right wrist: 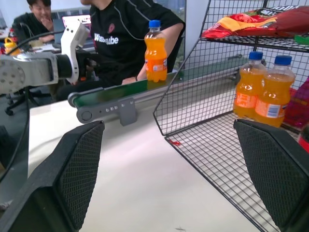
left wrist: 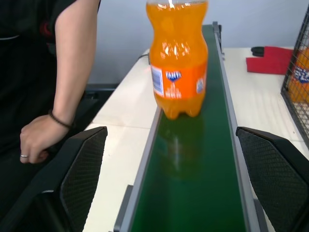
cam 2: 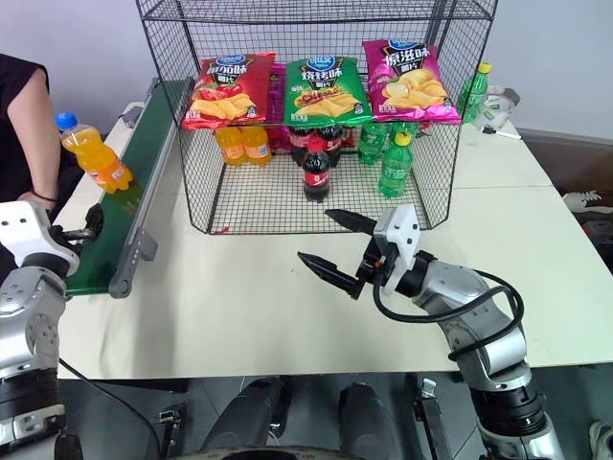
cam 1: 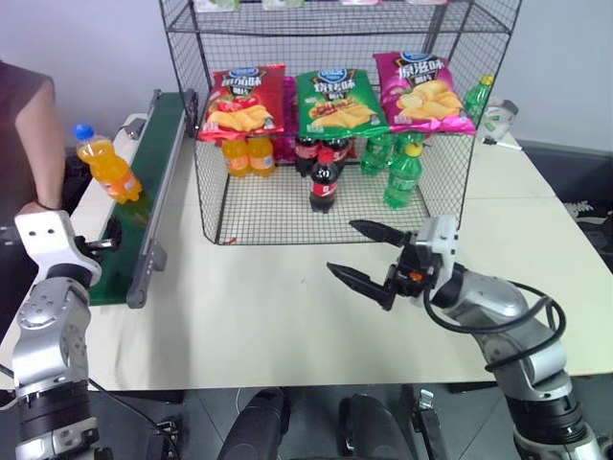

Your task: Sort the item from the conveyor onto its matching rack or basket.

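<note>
An orange Fanta bottle (left wrist: 177, 58) stands upright on the green conveyor belt (left wrist: 193, 183) just ahead of the spread, empty left claw (left wrist: 178, 193); the right claw (cam 1: 369, 254) gapes over the worktop (cam 1: 287, 316).

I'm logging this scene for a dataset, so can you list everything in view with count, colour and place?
orange soda bottle: one, orange with blue cap, upright on the conveyor
conveyor: one, dark green belt, left side of the table
table: one, cream
wire rack: one, black, back of the table
chip bags: three, red, green, magenta, along the rack front
bottles in rack: orange, dark cola, green
person's hand: one, beside the conveyor
left gripper: open, facing the bottle
right gripper: open, above the table
</note>
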